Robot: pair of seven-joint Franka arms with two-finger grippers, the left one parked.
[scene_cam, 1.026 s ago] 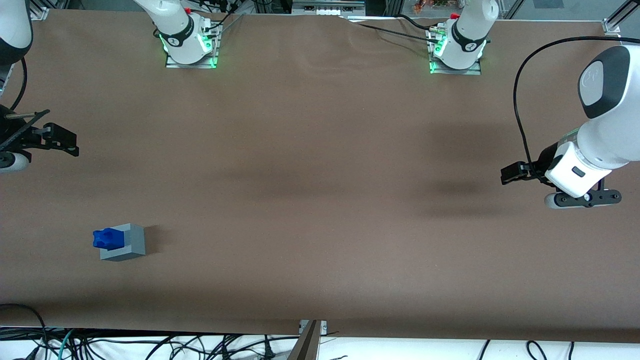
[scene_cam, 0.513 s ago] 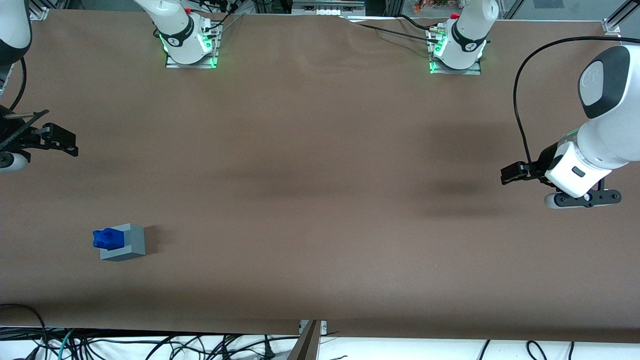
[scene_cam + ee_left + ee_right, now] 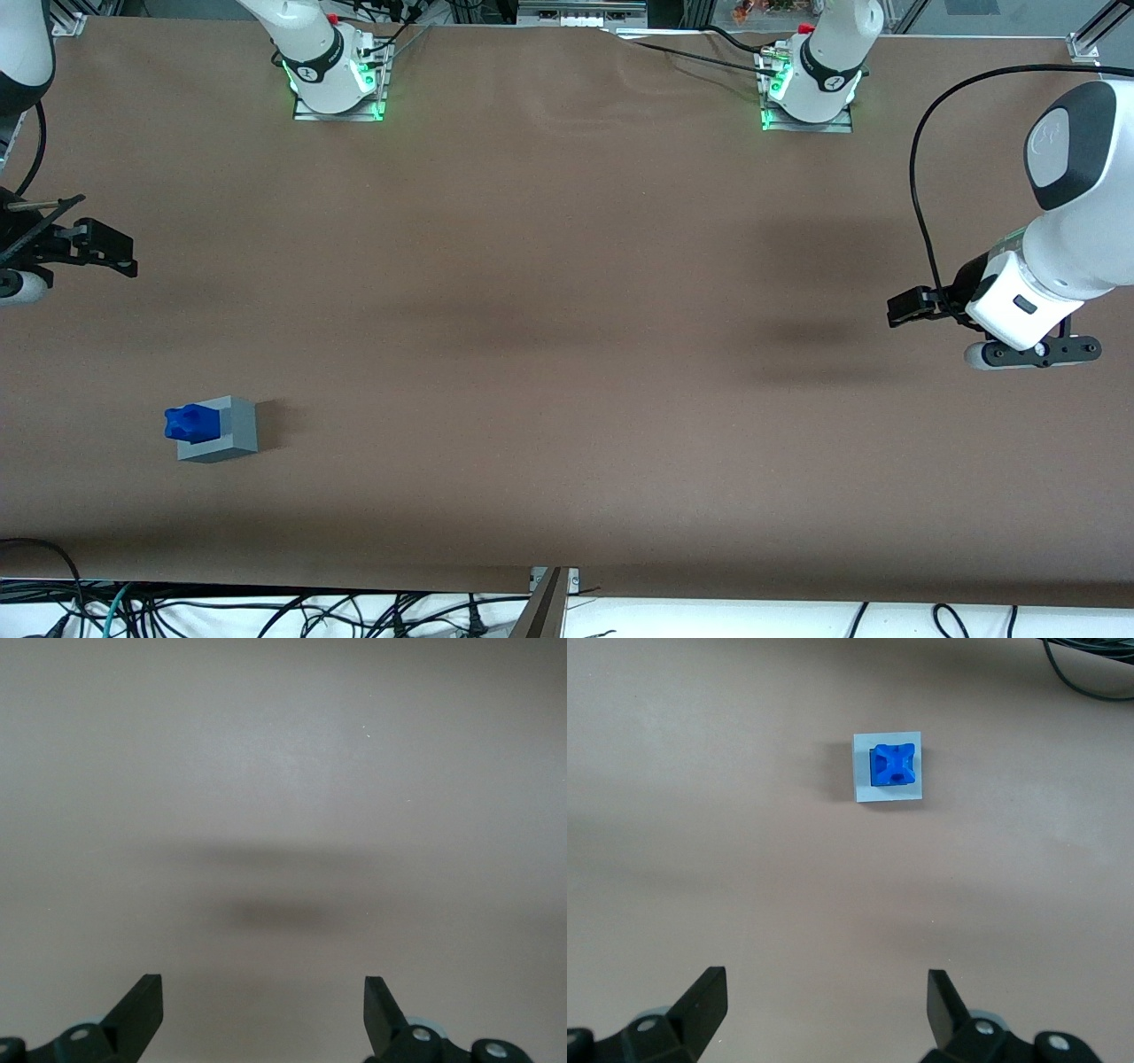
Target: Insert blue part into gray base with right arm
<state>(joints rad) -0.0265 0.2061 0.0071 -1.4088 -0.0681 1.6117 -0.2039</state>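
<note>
The blue part (image 3: 190, 423) sits in the top of the gray base (image 3: 237, 430), standing up out of the recess, on the brown table toward the working arm's end. My right gripper (image 3: 13, 285) hangs at that end's edge, high above the table and farther from the front camera than the base. In the right wrist view the gripper (image 3: 826, 1001) is open and empty, with both black fingertips (image 3: 709, 997) wide apart. The blue part (image 3: 893, 765) shows seated in the gray base (image 3: 862, 788), well apart from the fingers.
Both arm bases (image 3: 335, 80) (image 3: 808, 89) stand on the table's edge farthest from the front camera. Loose cables (image 3: 177, 611) lie off the table's near edge, and a black cable (image 3: 1090, 673) shows in the right wrist view.
My right gripper has hardly moved. The blue part and gray base have not moved.
</note>
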